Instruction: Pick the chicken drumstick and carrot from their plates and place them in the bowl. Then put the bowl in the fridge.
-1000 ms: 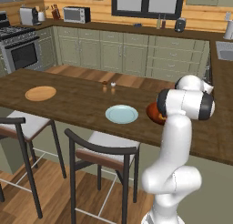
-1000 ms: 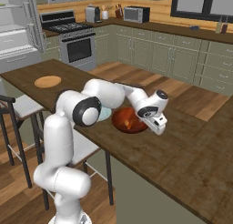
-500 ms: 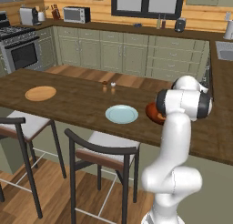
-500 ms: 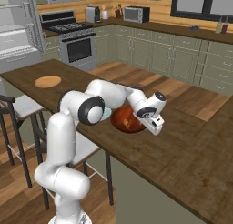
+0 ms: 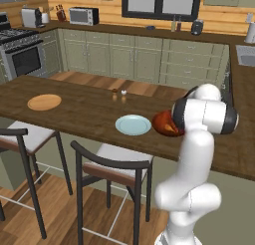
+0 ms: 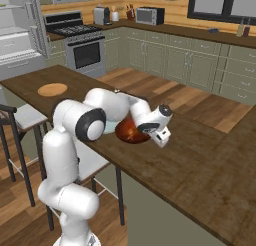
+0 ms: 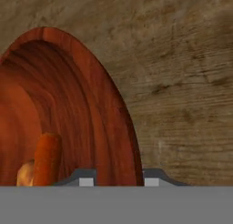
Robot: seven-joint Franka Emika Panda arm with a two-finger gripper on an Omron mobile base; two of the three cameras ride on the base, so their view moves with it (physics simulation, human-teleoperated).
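Closing from wide apart, the fingers (image 7: 114, 180) are now straddling the bowl (image 7: 68, 109) rim; carrot (image 7: 45, 158) inside, fridge transfer pending.

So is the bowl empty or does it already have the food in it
Not empty. In the hand view the carrot and a bit of the golden drumstick lie inside the bowl.

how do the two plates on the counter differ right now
The tan wooden plate is warm orange-brown; the pale blue plate is light and glossy. The wooden plate lies alone towards the far left end of the counter, while the blue plate lies right beside the reddish-brown bowl. Both are flat, round, alike in size, and bare on top.
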